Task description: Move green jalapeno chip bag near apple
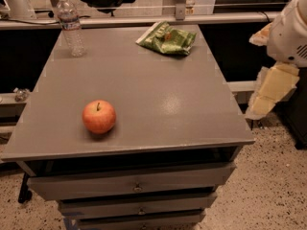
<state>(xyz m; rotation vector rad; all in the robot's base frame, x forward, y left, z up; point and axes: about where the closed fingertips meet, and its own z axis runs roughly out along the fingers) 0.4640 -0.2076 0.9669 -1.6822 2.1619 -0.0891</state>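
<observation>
chip bag [168, 39]: upper middle of frame, lying flat at far edge of tabletop [158, 90], well apart from apple
apple [99, 116]: lower left, stem up, near front edge
gripper [269, 92]: right edge of frame, beside tabletop, touching nothing; spread
bottle [71, 25]: upper left, standing on tabletop
drawers [134, 186]: bottom, under tabletop

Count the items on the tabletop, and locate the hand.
3. Water bottle: far left corner. Green jalapeno chip bag: far right. Apple: front left. Nothing seems hidden. The hand hangs beyond the table's right edge.
</observation>
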